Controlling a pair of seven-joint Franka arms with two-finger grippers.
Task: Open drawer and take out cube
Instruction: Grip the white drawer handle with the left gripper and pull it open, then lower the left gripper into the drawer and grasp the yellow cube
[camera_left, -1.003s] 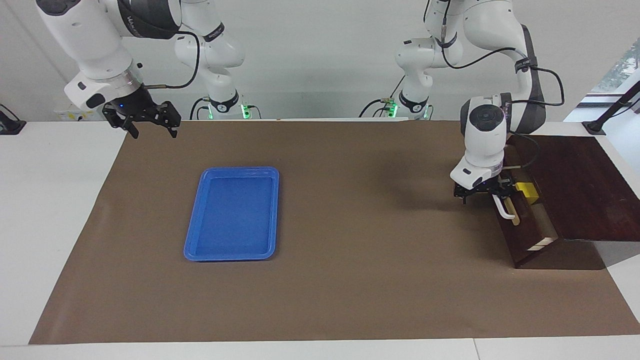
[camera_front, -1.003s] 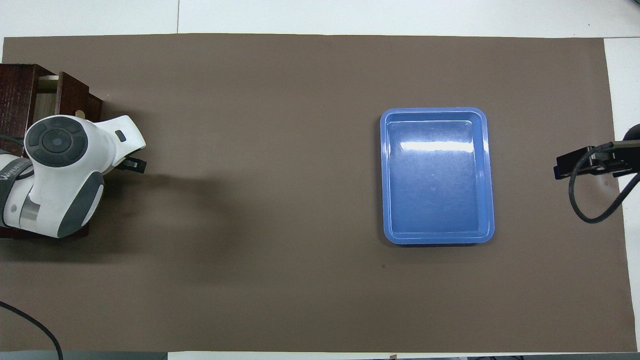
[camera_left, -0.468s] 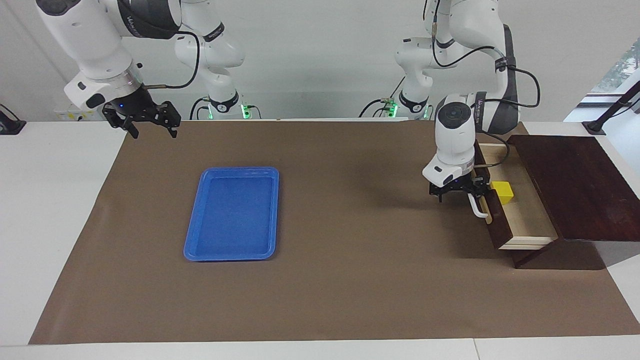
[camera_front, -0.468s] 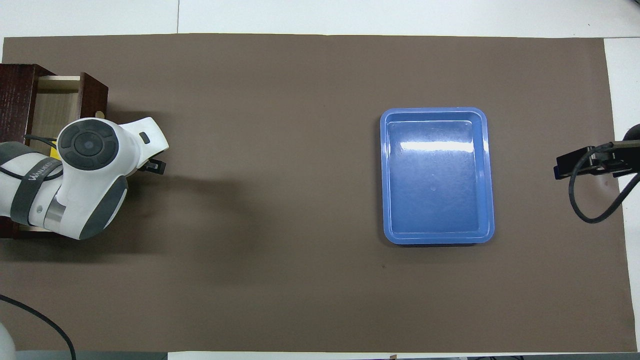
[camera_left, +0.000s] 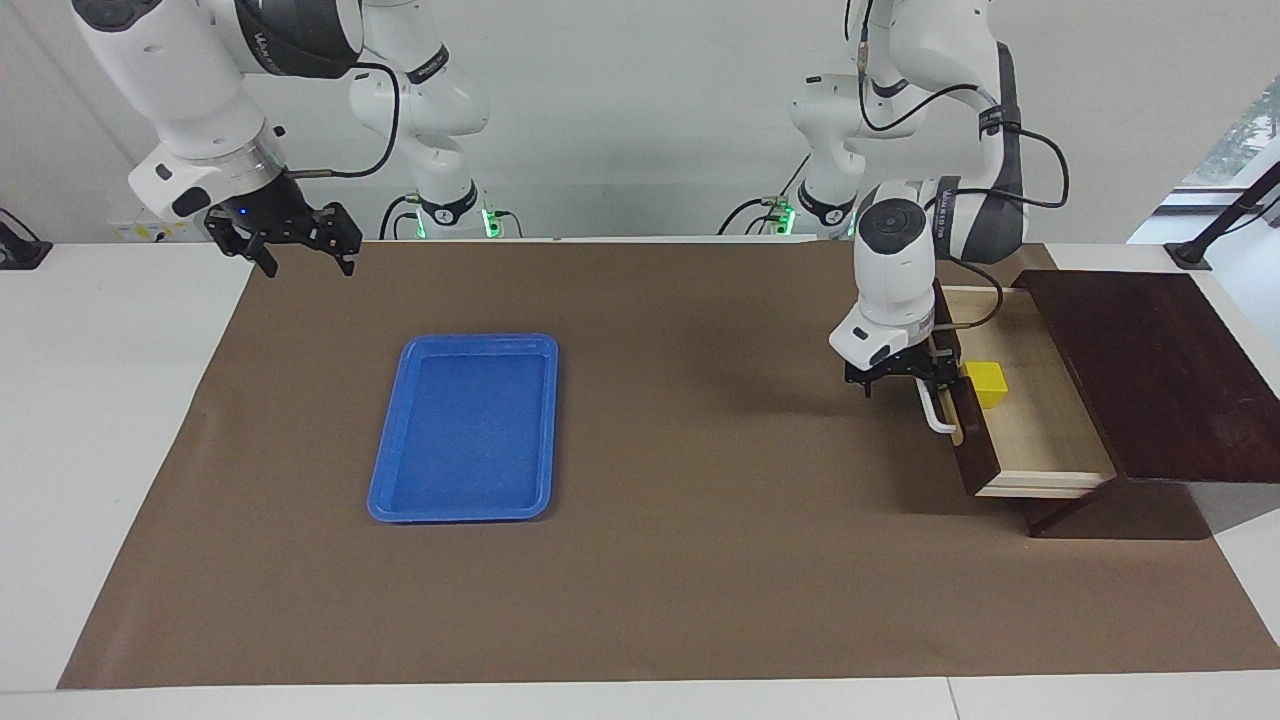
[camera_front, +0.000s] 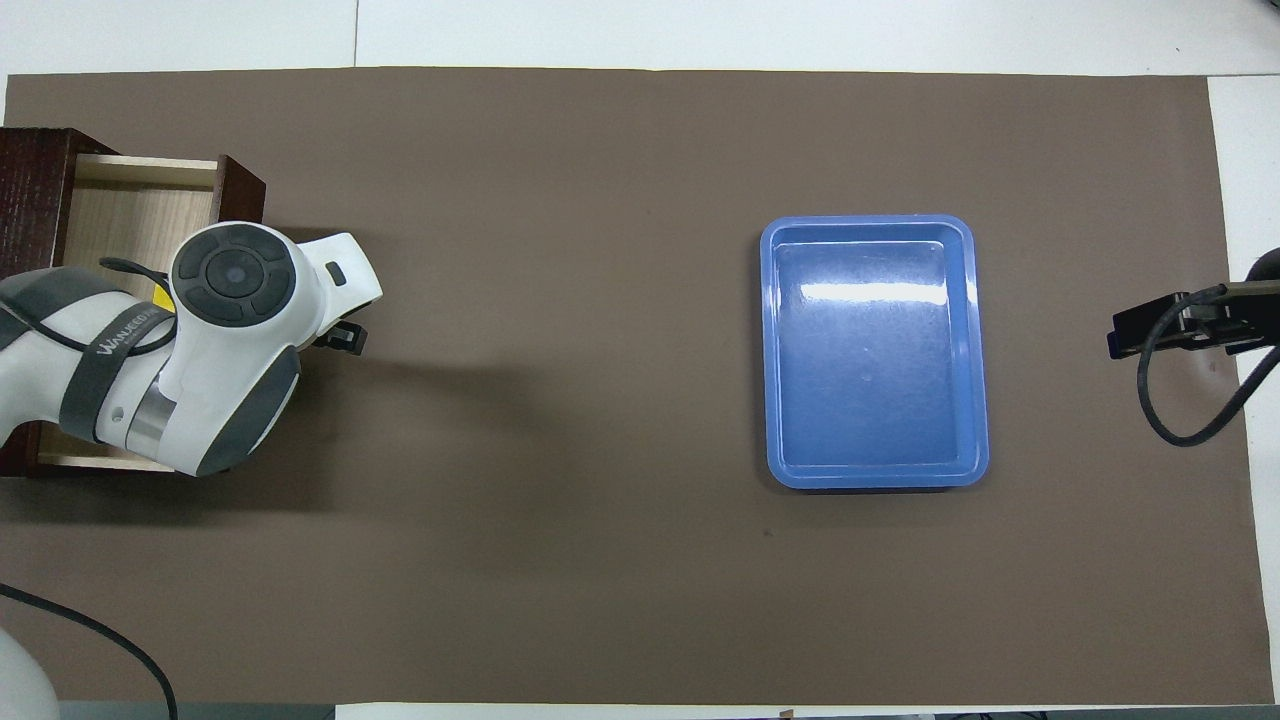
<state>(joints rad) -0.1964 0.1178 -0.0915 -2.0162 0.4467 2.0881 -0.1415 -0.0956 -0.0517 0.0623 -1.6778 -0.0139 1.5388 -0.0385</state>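
Now left claw (camera_left: 905, 382) hooks the drawer (camera_left: 1030, 440) handle, cube (camera_left: 986, 384) inside

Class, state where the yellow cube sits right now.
In the facing view, the cube lies inside the pulled-out drawer at the left arm's end of the table, just inside its front.

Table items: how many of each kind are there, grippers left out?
Drawers: 1, pulled open
Cubes: 1, yellow, in the drawer
Trays: 1, blue, holding nothing
Total: 3
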